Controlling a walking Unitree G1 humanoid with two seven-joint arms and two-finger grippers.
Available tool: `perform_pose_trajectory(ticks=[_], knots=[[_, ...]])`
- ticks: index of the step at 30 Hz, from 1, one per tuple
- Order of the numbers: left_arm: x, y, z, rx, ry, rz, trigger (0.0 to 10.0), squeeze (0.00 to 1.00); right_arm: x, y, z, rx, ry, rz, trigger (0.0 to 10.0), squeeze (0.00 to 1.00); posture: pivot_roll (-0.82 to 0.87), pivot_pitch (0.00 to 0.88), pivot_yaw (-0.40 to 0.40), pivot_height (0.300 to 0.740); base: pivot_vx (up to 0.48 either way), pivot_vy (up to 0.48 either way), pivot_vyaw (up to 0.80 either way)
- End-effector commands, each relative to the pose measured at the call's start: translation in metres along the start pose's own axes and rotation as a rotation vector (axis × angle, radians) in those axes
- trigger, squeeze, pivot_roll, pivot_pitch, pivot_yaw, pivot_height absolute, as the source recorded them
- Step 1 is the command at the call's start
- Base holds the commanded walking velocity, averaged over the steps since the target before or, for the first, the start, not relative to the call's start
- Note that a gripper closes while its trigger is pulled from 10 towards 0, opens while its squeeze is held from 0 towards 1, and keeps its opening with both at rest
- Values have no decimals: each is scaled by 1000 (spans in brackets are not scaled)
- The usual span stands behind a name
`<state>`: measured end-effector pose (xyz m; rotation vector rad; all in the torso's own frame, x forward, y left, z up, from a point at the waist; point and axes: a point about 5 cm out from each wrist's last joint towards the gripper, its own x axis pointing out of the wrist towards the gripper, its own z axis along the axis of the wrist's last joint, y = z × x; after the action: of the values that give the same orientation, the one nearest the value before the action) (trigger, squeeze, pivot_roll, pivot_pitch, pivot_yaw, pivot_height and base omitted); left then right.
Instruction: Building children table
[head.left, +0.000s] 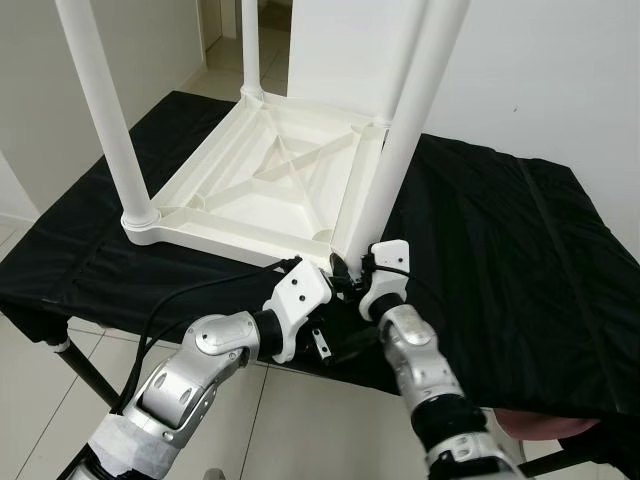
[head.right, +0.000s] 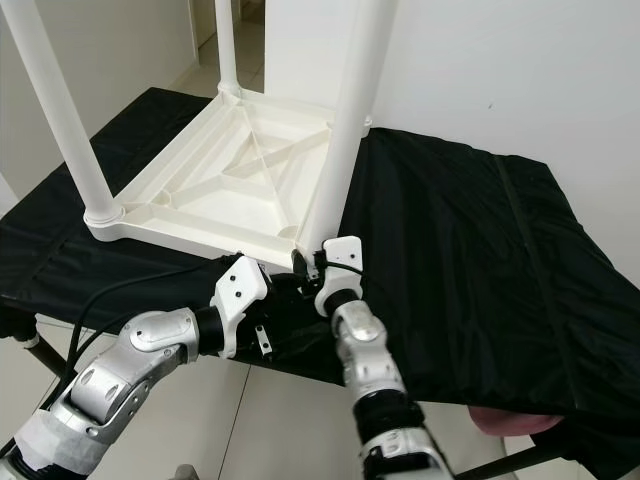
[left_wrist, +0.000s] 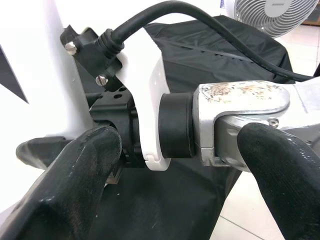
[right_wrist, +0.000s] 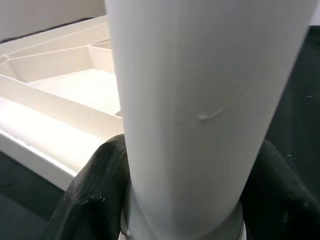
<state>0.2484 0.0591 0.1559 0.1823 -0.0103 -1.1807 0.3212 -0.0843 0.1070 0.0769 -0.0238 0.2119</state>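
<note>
Legs up, the white children's table (head.left: 270, 185) lies upside down on a black cloth (head.left: 510, 260) that covers a work table, with all four of its legs standing in their corner sockets in the head views. The right gripper (head.left: 352, 268) is clamped around the base of the near leg (head.left: 395, 150) at the corner closest to the robot, its two black fingers (right_wrist: 100, 195) pressed against either side of the white tube. The left gripper (head.left: 318, 305) sits just beside the right wrist at the cloth's front edge, its fingers (left_wrist: 75, 175) spread apart and gripping nothing, while a fan (left_wrist: 277, 15) stands on the floor beyond.
</note>
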Motion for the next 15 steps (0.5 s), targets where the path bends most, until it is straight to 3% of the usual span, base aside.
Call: perform_pose_trajectory(ticks=[1,6,7,8,9,10,15], knots=[[1,-2,-1,6,8,-15,10000,0,-3,-4,-1,8,12,-65,0,0,-27,0,-80,740,0,0,0],[1,-2,-1,6,9,-21,10000,0,-4,-5,0,-2,10,-64,0,0,-31,0,-79,740,0,0,0],[1,-2,-1,7,10,-23,10000,0,-4,-7,1,-10,15,-73,4431,0,-32,0,-79,740,0,0,0],[1,-2,-1,7,10,-23,10000,0,-4,-7,1,-10,15,-73,4431,0,-32,0,-79,740,0,0,0],[1,-2,-1,10,10,-23,10000,0,-5,-9,1,-12,19,-80,10000,396,-32,0,-78,740,0,0,0],[2,-1,-1,11,10,-22,10000,0,-6,-9,2,-8,20,-85,10000,1000,-32,0,-78,740,0,0,0],[2,-1,-1,12,10,-21,10000,0,-6,-9,5,5,10,-77,10000,1000,-33,0,-80,740,0,0,0]])
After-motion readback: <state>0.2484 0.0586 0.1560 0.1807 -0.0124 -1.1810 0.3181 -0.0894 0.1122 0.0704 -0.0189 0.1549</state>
